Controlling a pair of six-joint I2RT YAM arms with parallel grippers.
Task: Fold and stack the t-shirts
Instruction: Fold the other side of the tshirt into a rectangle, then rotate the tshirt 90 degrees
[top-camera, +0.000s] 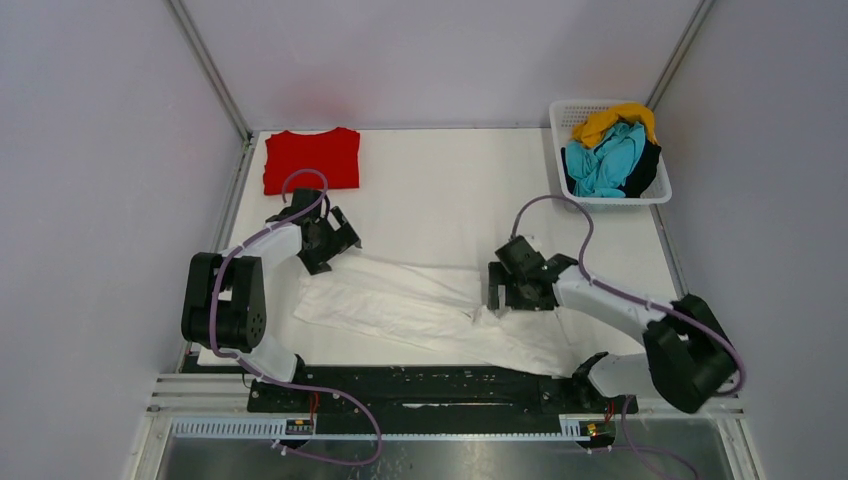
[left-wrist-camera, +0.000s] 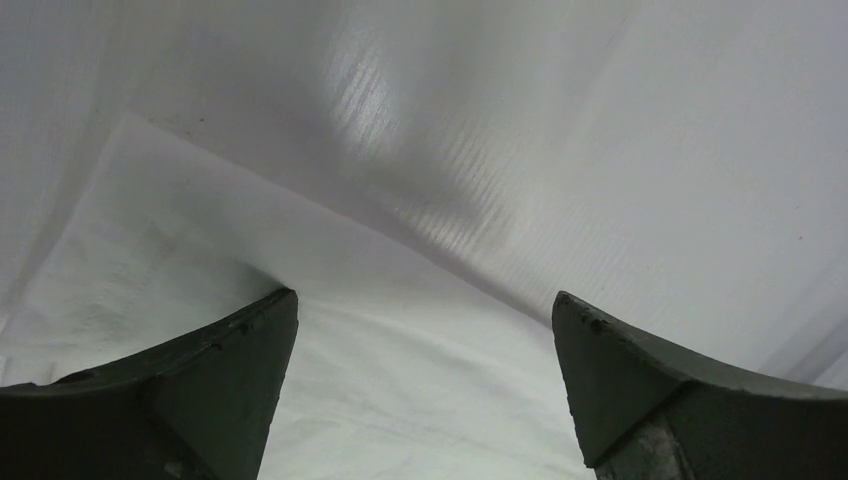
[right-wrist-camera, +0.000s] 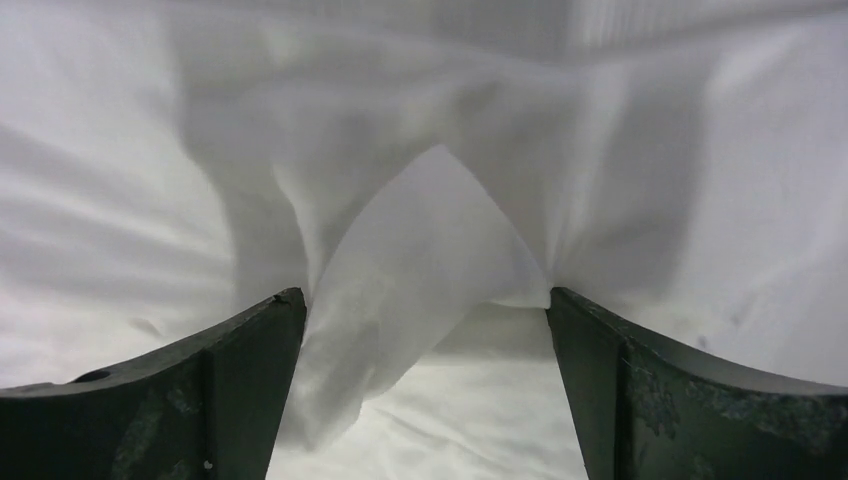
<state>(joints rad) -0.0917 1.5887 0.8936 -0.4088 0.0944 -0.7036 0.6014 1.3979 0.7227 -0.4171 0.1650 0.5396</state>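
A white t-shirt (top-camera: 400, 305) lies spread and creased across the front middle of the table. A red t-shirt (top-camera: 312, 158) lies folded at the back left. My left gripper (top-camera: 335, 240) hangs over the white shirt's upper left edge. In the left wrist view the left gripper (left-wrist-camera: 425, 310) is open, with flat white cloth (left-wrist-camera: 400, 390) below it. My right gripper (top-camera: 505, 295) is at the shirt's right part. In the right wrist view the right gripper (right-wrist-camera: 425, 300) is open, and a raised fold of white cloth (right-wrist-camera: 430, 240) stands between its fingers.
A white lattice basket (top-camera: 570, 112) at the back right holds yellow (top-camera: 610, 120), teal (top-camera: 605, 160) and black t-shirts in a heap. The white table (top-camera: 450, 190) is bounded by grey walls left, right and behind. The arm bases stand along the near edge.
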